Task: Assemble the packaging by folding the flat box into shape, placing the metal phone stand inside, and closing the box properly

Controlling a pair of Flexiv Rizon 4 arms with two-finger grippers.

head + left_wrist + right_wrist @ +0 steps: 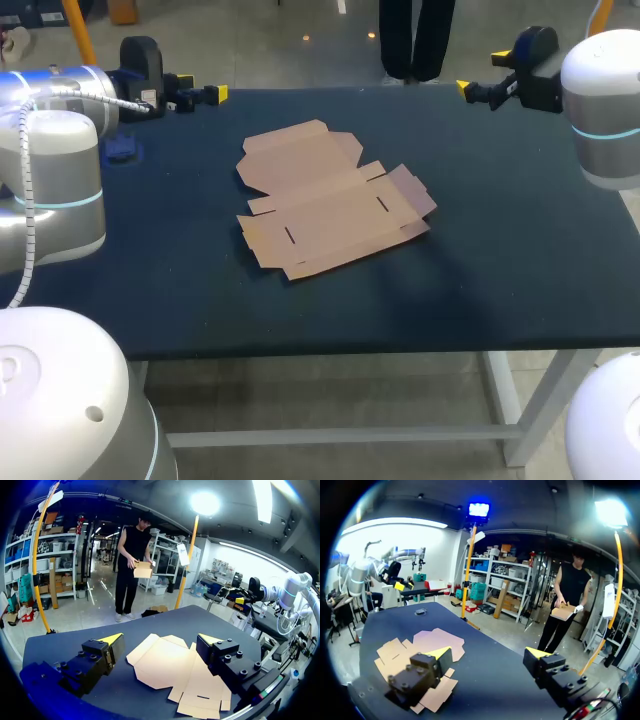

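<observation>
With left gripper (198, 98), upper left, and right gripper (482, 72), upper right, spread and empty: pin flat box (335, 205), mid-frame, by its centre panel; fold flaps along creases.

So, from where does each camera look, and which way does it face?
Head: above and behind the robot, looking down on the table and box; left arm and right arm show.
Left wrist: on the left arm, facing over the box; its open left end effector shows.
Right wrist: on the right arm, facing across from the other side; its open right end effector shows.
Shared: all three see the box.
</observation>
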